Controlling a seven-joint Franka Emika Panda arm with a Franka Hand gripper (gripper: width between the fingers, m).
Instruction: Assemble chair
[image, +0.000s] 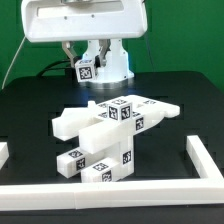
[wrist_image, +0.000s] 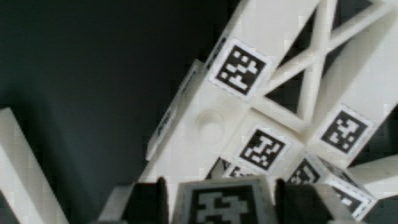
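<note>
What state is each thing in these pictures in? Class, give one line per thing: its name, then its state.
chair pieces: white tagged parts clustered together mid-table, partly stacked, not a finished chair.
cross-braced frame: lying tilted among the other parts.
gripper: raised behind the parts; closed on a small tagged cube.
border rails: lying flat at the table edges.

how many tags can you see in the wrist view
About 7 tags show: one high on the cross-braced frame at, five lower at, and one at near the picture's edge. More may be hidden.
</note>
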